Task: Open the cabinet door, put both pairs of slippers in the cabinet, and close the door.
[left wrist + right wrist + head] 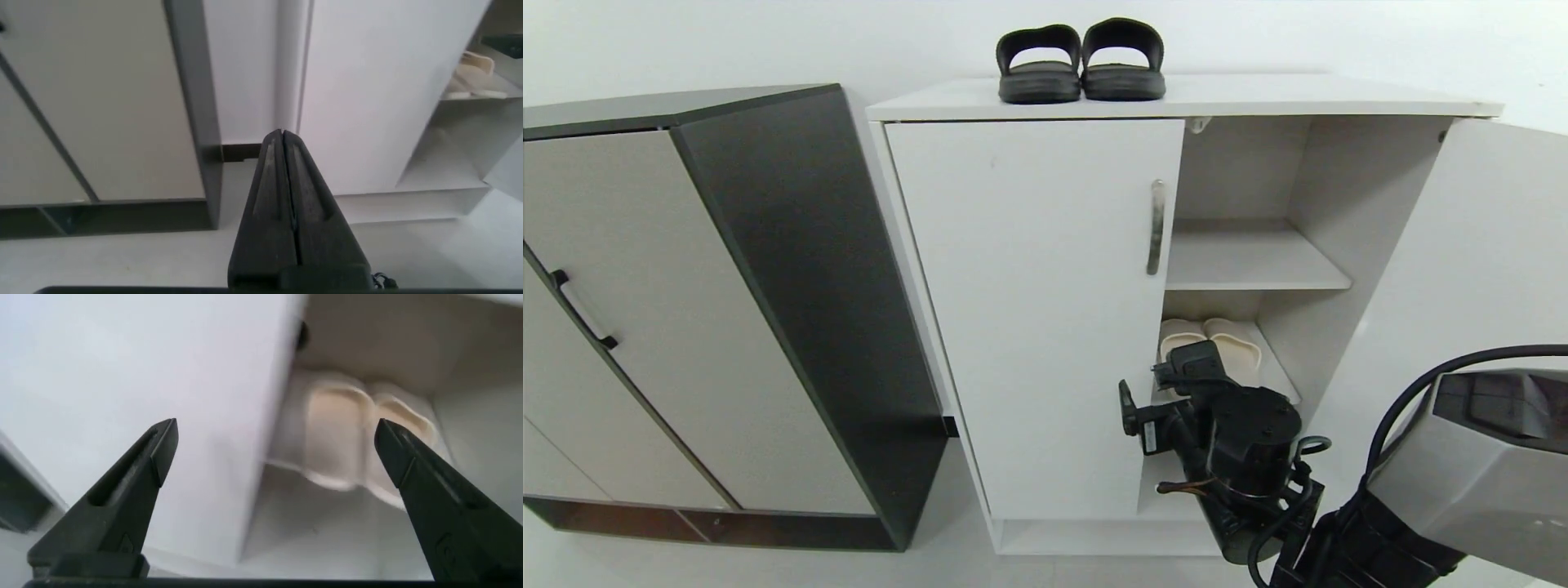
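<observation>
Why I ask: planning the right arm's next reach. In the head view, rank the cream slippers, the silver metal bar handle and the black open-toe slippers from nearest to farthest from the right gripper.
1. The cream slippers, on the lower shelf before the open right gripper.
2. The silver metal bar handle, higher, on the closed door.
3. The black open-toe slippers, on the cabinet top.

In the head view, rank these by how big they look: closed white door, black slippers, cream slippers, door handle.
Largest to smallest:
1. closed white door
2. black slippers
3. cream slippers, partly hidden, so this ranks only the visible part
4. door handle, about as long as the black pair is tall, but far thinner
</observation>
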### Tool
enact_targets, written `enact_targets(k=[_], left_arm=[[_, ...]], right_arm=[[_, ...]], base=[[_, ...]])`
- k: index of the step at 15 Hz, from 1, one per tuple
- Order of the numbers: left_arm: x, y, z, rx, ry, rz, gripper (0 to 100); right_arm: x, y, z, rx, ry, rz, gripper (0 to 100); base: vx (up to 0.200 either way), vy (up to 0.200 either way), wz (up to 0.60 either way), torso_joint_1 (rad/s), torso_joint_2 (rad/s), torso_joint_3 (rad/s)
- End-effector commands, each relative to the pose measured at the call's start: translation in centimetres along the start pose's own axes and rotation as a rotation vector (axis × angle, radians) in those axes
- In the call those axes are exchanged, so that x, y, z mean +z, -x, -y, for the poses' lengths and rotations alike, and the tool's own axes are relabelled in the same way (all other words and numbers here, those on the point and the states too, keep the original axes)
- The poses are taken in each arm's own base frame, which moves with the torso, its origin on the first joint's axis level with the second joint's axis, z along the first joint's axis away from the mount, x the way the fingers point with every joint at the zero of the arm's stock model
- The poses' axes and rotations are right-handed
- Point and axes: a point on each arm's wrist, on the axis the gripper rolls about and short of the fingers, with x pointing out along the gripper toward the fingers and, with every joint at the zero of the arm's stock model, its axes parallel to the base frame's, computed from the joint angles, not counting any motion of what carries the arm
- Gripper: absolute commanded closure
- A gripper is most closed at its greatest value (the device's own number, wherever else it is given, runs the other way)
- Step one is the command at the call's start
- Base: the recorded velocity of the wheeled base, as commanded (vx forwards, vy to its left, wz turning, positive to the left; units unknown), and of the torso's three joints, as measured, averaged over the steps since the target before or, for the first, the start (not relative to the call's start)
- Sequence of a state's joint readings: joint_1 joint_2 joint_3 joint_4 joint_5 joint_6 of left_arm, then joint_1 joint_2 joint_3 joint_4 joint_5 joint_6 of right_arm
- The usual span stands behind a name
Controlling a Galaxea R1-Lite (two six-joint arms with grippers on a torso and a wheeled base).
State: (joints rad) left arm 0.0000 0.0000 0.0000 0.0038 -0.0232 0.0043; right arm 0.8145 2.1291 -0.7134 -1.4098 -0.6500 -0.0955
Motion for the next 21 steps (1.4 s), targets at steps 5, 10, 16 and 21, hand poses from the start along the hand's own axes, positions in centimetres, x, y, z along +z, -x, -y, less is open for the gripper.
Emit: enact_targets(k=[5, 10, 16, 21], left_arm=[[0.01, -0.01, 0.00, 0.000, 0.001, -0.001, 100], [0.01, -0.01, 0.00, 0.002, 0.001, -0.001, 100], [0.01, -0.01, 0.00, 0.002, 0.001, -0.001, 100], [0.01, -0.01, 0.00, 0.002, 0.001, -0.001, 100]], right_arm=[[-0.62, -0.05, 0.17, 0.024, 0.024, -0.013, 0], [-1.21, -0.05, 0.25, 0.027, 0.039, -0.029, 0], [-1.24, -0.03, 0.26, 0.028, 0.051, -0.030, 0], [-1.21, -0.05, 0.25, 0.027, 0.050, -0.028, 0]], base=[[0.000, 0.160, 0.00, 0.002, 0.00, 0.001], [0.000, 0.000, 0.00, 0.000, 0.00, 0.000], [0.000, 0.000, 0.00, 0.000, 0.00, 0.000], [0.000, 0.000, 0.00, 0.000, 0.00, 0.000]])
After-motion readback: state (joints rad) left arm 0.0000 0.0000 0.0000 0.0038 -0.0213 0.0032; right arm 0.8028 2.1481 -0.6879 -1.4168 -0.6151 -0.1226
